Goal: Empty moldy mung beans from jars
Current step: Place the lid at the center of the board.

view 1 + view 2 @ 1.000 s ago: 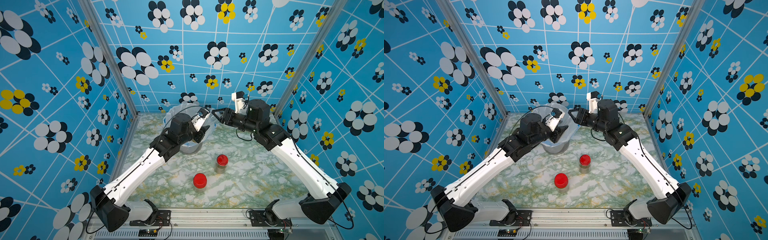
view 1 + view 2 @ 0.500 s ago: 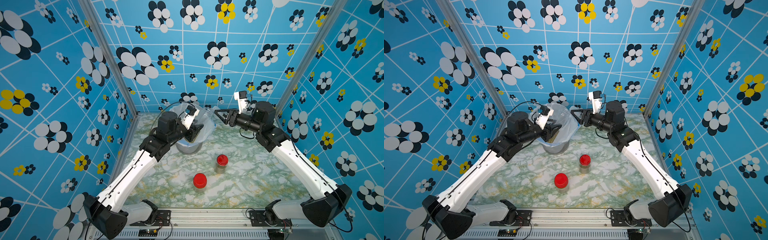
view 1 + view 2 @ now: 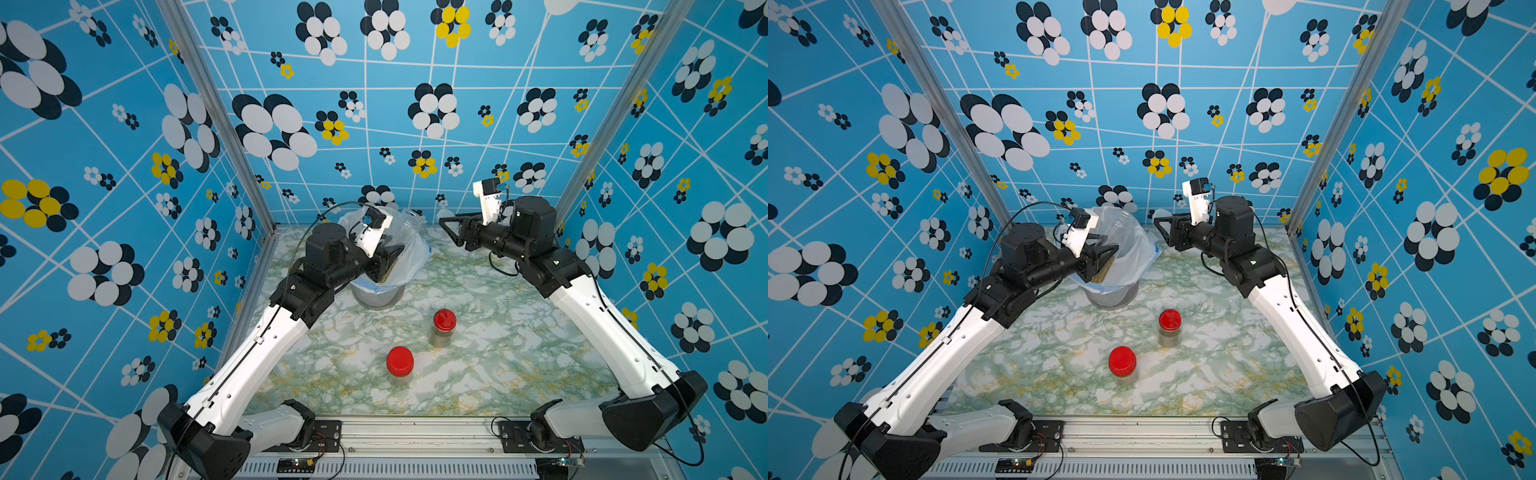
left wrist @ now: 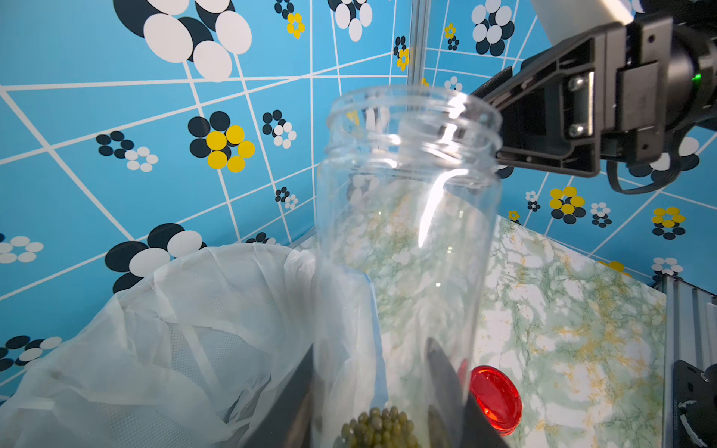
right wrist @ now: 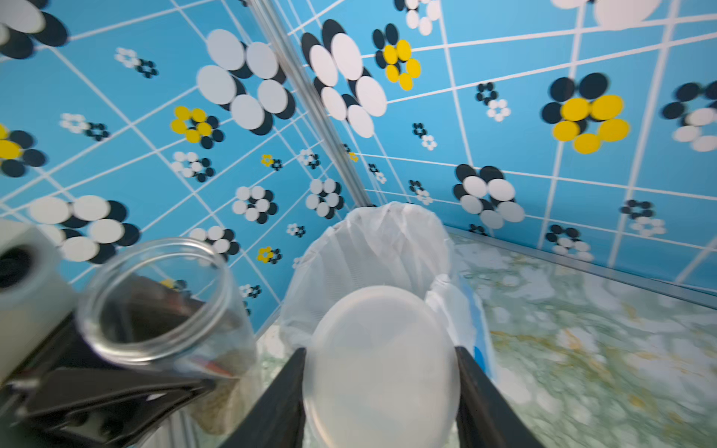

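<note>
My left gripper [image 3: 390,259] [image 4: 368,349] is shut on the tall clear jar [image 3: 409,220] [image 4: 407,217] near its base, above the bin. The jar leans with its open, lidless mouth upward. A small heap of mung beans [image 4: 378,426] [image 3: 1102,270] lies at its lower end. My right gripper [image 3: 446,222] [image 5: 380,349] is shut on a round whitish lid [image 5: 382,368] [image 3: 1160,216], off to the right of the jar mouth. Two shorter jars with red lids [image 3: 444,326] [image 3: 400,363] stand upright on the table, with beans inside.
The bin [image 3: 376,293] [image 3: 1113,297] with a white bag liner [image 4: 194,310] [image 5: 388,240] stands at the back of the marbled table [image 3: 498,353]. Blue patterned walls enclose three sides. The nearer red lid [image 4: 494,397] shows beside the left fingers.
The two grippers were close together over the bin; now they are apart. The left arm has drawn back left with the jar, and the right arm has moved right with the lid.
</note>
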{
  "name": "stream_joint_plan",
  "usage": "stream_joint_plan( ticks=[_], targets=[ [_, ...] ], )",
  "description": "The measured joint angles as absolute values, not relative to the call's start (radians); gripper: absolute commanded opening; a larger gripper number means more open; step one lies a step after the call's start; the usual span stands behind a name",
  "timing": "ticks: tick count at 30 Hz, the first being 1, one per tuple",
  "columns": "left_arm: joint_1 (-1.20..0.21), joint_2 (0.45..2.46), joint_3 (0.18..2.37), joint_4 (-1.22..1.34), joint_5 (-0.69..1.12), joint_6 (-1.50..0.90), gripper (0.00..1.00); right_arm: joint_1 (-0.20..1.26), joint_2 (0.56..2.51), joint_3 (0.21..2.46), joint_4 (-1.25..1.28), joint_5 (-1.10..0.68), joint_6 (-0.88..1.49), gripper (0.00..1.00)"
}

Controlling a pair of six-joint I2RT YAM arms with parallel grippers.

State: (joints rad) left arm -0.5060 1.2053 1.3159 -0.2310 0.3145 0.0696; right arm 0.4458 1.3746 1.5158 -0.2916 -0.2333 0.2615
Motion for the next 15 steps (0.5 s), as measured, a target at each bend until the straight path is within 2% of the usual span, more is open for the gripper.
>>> stream_joint_plan(
  ticks=[6, 15],
  targets=[
    [-0.506, 1.205, 1.316, -0.23, 0.298, 0.07, 0.15, 0.439, 1.266, 1.227, -0.304, 0.049, 0.254, 0.35],
    [-0.506, 1.201, 1.316, -0.216, 0.298, 0.07, 0.15, 0.437, 1.283, 0.966, -0.298, 0.248, 0.392, 0.36]
  ],
)
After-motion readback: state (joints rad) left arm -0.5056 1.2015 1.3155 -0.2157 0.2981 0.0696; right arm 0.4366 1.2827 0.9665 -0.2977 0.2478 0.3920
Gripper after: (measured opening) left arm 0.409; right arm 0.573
